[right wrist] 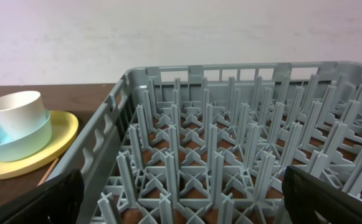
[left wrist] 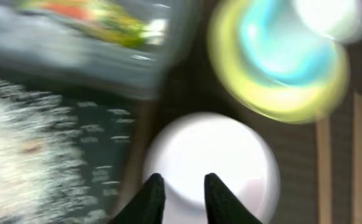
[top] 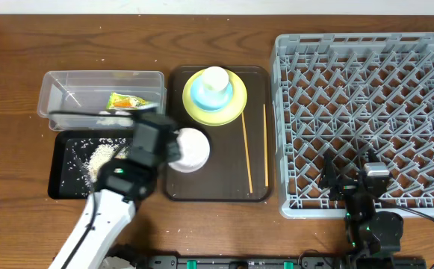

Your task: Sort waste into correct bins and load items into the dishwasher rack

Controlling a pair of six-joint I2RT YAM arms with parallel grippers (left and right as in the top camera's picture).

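The white bowl (top: 193, 149) (left wrist: 224, 162) stands at the left of the brown serving tray (top: 217, 190). My left gripper (top: 157, 142) (left wrist: 182, 186) hangs over the bowl's left edge. Its jaws stand a little apart, and they are well above the rim. A snack wrapper (top: 131, 100) (left wrist: 100, 18) lies in the clear tub (top: 67, 82). Rice (top: 101, 158) (left wrist: 19, 143) is strewn in the black tray (top: 61, 179). The white cup (top: 215, 78) (right wrist: 17, 112) sits in the blue bowl (right wrist: 19, 144) on the yellow plate (top: 235, 112) (right wrist: 59, 143). My right gripper (top: 351, 187) (right wrist: 184, 199) is open over the rack (top: 366, 112) (right wrist: 230, 155).
Two wooden chopsticks (top: 246, 153) (top: 265, 142) lie lengthwise on the right part of the serving tray, close to the rack's left wall. The tub and the black tray sit one behind the other left of the serving tray. Bare wooden table (top: 7, 149) runs along the left edge.
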